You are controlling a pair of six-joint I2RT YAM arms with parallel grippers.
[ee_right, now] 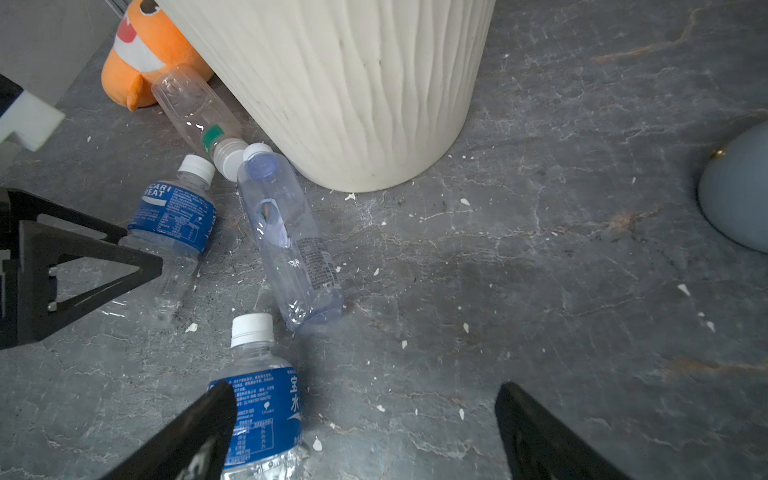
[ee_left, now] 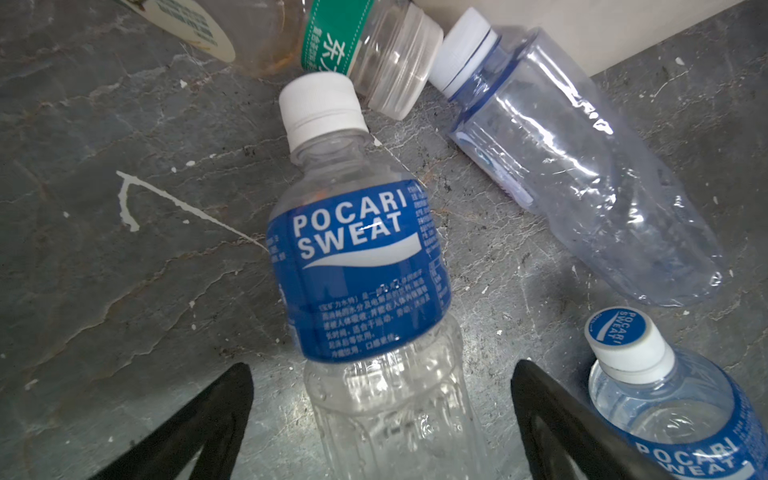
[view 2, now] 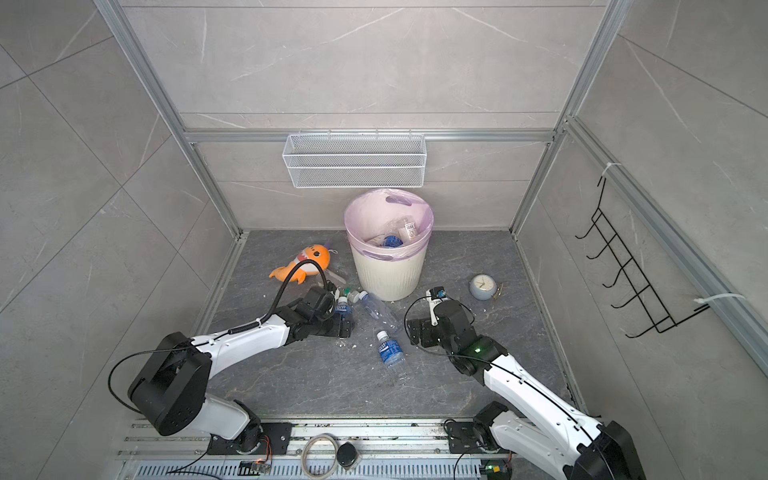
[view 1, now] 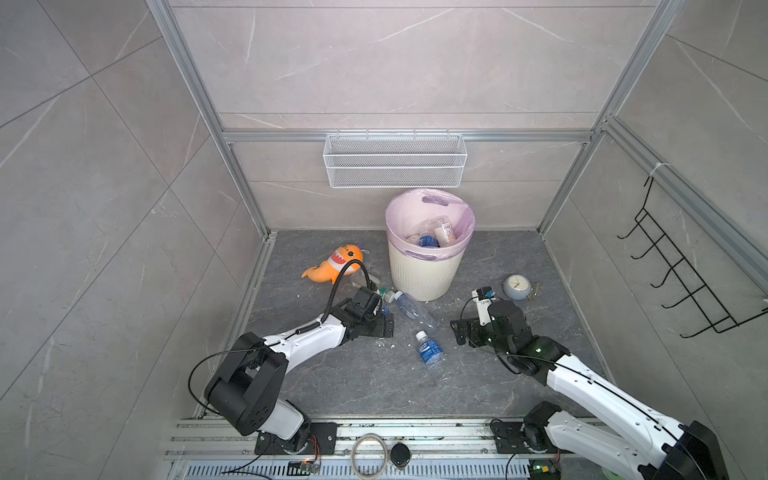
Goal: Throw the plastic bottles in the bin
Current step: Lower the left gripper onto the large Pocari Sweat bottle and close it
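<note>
**Left arm lined up on a Pocari Sweat bottle, jaws wide**

Here we go: the left gripper (ee_left: 382,370) is down near the floor (view 1: 374,382). Its fingers (ee_left: 199,424) are spread wide either side of a Pocari Sweat bottle (ee_left: 361,270). The bottle lies flat with its white cap pointing towards the bin (view 1: 424,270). Nothing is gripped yet. The right gripper (ee_right: 365,386) hangs low too, its jaws just as wide with nothing between them. A second Pocari Sweat bottle (ee_right: 257,407) lies by one of its fingers.

To my eye the step in hand is the squeeze. The jaws sit level with the clear ribbed lower half, which looks thin enough to buckle. I'd close gently and squarely across the body, perhaps nudging forward onto the blue label, where it looks stiffer.

The cap sits just beside the neck of the green-banded bottle (ee_left: 374,45), and the blue-tinted clear bottle (ee_left: 582,187) is close by. So lift straight up before swinging, or the neighbours get dragged along. The bin stands far taller than any bottle. Clear its rim fully, then let go over the opening, where the bottles in the bin (view 1: 432,237) already lie.

Some things I can't make out. In both top views the left gripper covers most of its bottle. The left wrist view cuts the bottle's base off, so I can't tell how far back it runs. Nor can I tell whether the fingertips touch the floor. The green-banded bottle's body runs out of that picture too. The heap in the bin is too jumbled to count.
</note>
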